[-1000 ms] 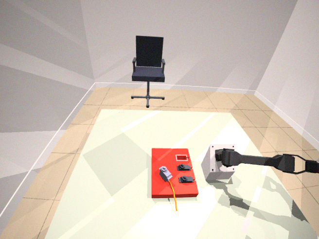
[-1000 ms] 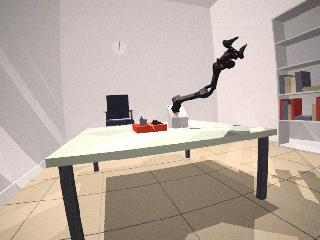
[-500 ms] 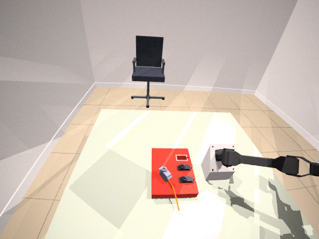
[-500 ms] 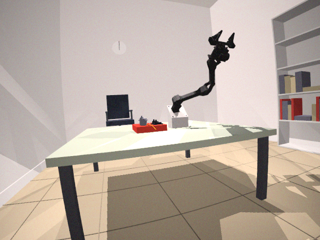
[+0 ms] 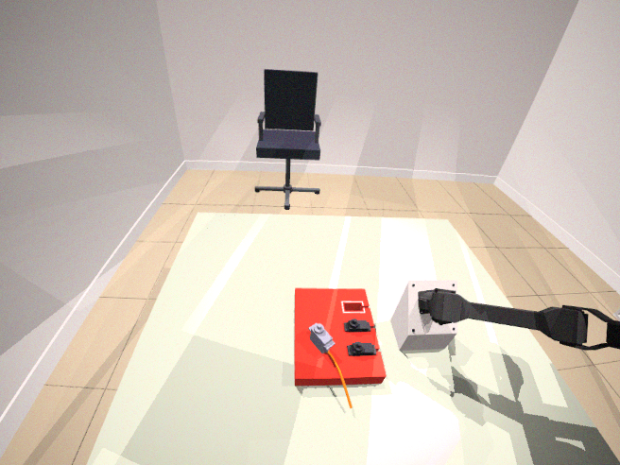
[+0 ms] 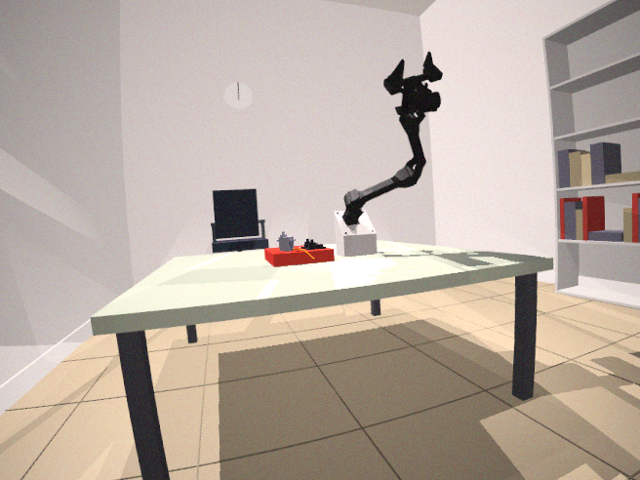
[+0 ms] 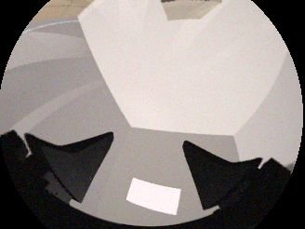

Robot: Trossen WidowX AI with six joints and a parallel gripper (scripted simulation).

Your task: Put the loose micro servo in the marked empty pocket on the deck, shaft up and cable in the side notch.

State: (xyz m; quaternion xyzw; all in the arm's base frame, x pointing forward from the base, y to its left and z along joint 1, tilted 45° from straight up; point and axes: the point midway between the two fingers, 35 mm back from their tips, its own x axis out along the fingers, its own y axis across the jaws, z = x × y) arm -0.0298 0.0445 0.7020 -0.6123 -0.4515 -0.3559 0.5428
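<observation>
Showing only in the exterior and wrist views, the wide-open, empty gripper, fingers upward in the exterior.

Smooth, shiny-looking red plastic deck, dull black plastic gripper, smooth pale table top.
</observation>
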